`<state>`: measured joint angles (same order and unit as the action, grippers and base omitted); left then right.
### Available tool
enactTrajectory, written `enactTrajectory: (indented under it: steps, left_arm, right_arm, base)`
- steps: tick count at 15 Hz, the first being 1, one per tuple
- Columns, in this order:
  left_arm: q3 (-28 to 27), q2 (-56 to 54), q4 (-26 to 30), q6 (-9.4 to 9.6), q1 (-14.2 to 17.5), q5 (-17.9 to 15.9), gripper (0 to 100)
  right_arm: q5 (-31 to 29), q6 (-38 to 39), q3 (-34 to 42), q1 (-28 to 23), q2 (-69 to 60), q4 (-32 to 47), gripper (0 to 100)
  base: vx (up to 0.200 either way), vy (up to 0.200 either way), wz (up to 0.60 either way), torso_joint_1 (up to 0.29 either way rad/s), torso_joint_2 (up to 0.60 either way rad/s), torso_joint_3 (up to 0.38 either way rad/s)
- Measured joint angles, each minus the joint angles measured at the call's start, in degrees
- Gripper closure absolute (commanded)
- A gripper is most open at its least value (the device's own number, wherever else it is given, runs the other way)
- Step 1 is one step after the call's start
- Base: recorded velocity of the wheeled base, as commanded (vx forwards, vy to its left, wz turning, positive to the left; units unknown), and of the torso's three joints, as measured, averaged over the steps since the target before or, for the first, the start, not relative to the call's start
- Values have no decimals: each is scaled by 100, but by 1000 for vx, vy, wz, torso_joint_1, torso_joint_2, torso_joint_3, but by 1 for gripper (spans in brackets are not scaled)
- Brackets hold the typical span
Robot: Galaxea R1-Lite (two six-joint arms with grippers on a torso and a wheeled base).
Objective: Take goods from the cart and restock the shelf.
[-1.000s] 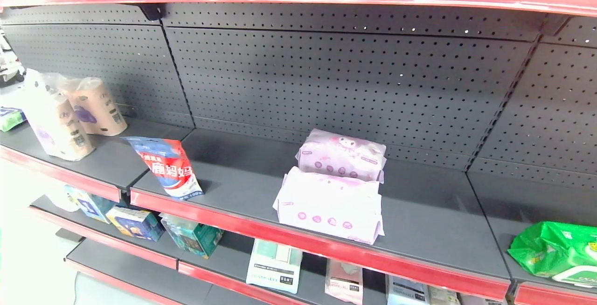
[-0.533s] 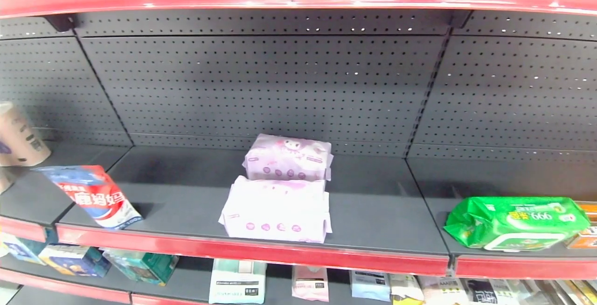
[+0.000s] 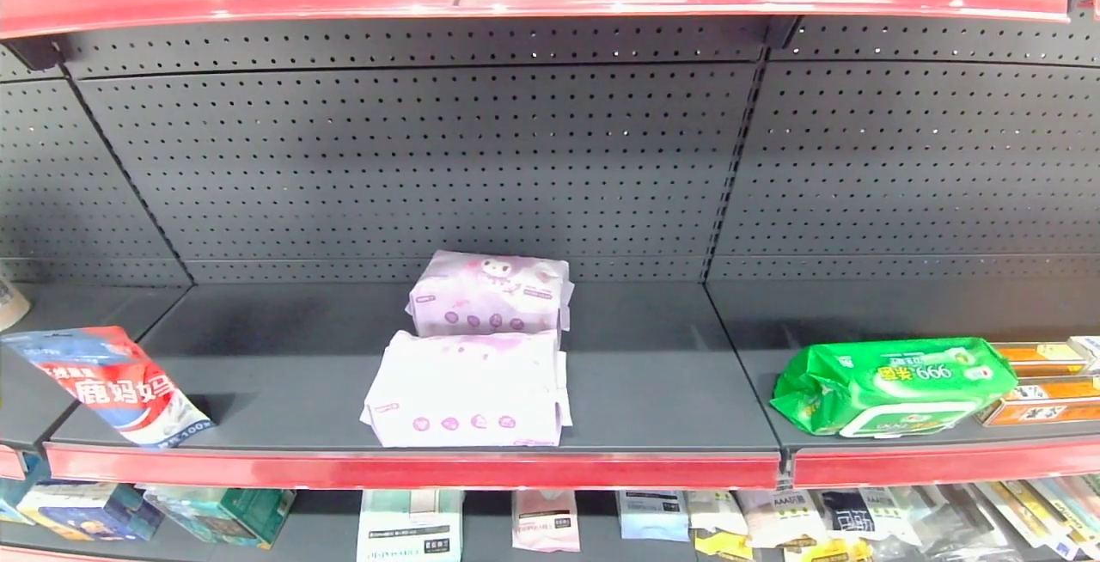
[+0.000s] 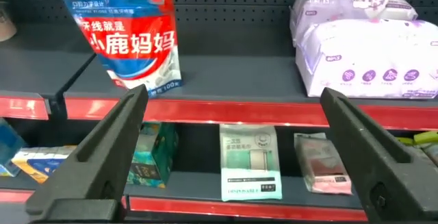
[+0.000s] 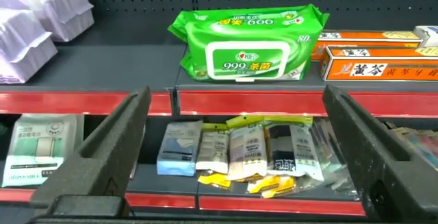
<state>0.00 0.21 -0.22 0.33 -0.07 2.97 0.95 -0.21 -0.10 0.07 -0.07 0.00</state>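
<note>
The dark grey metal shelf board with a red front strip (image 3: 412, 467) is carrying the goods. At its middle a pale pink soft tissue pack (image 3: 468, 388) is lying near the strip, and a purple-pink printed pack (image 3: 490, 294) is sitting just behind, touching it. At the board's left end a red, white and blue pouch (image 3: 107, 394) is standing tilted. Just past its right end a green wipes pack (image 3: 894, 383) is lying. The left gripper (image 4: 234, 94) is hovering before the strip, jaws wide apart and empty; the right gripper (image 5: 236, 92) is doing likewise.
</note>
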Motion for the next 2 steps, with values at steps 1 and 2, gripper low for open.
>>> enactTrajectory:
  steps: [1,2]
  left_arm:
    - [0,0,-2,0,0,0,0]
    - [0,0,0,0,-4,0,0]
  right_arm:
    - [0,-12,0,0,0,0,0]
    - [-11,-39,0,-2,0,0,0]
  base:
    - [0,0,0,0,0,0]
    - [0,0,0,0,0,0]
